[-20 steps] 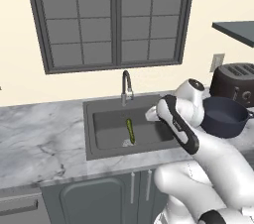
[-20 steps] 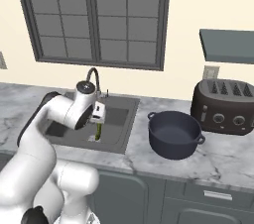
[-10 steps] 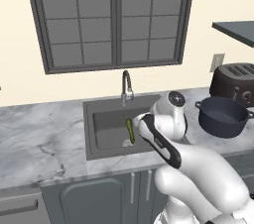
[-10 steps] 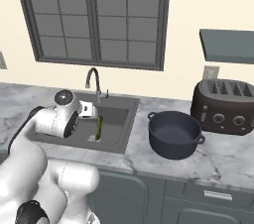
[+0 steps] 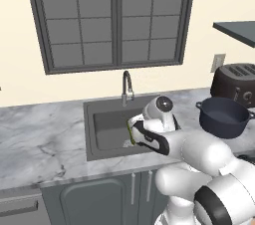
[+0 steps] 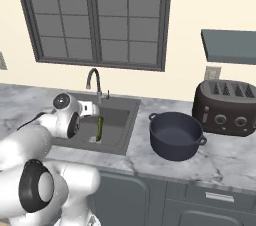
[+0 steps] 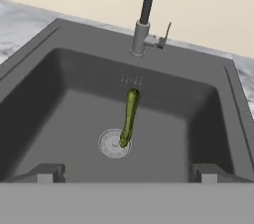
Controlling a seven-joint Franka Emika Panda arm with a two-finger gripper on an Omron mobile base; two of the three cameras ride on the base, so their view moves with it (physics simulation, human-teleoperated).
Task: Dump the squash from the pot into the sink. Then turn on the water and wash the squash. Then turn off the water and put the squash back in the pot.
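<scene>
The green squash (image 7: pixel 128 118) lies on the floor of the dark grey sink (image 7: pixel 64 84), its near end resting on the round silver drain (image 7: pixel 111 144). The right base view shows the same squash (image 6: pixel 99 129) lying lengthwise in the basin (image 6: pixel 121 120). My gripper (image 7: pixel 128 176) hangs open above the sink's front edge, looking down at the squash, with nothing between its fingers (image 7: pixel 47 172). The gooseneck faucet (image 7: pixel 144 17) stands behind the basin and no water runs from it. To the right of the sink, on the counter, the navy pot (image 6: pixel 176 135) sits upright and empty.
A black toaster (image 6: pixel 225 107) stands behind the pot at the right. The faucet's thin lever (image 7: pixel 167 32) sticks up beside its base. Marble counter (image 5: pixel 40 139) stretches left of the sink (image 5: pixel 107 124). A window fills the wall behind the faucet (image 5: pixel 127 87).
The arm has swung left from beside the pot and come down over the sink's front. The squash and pot have stayed put.
</scene>
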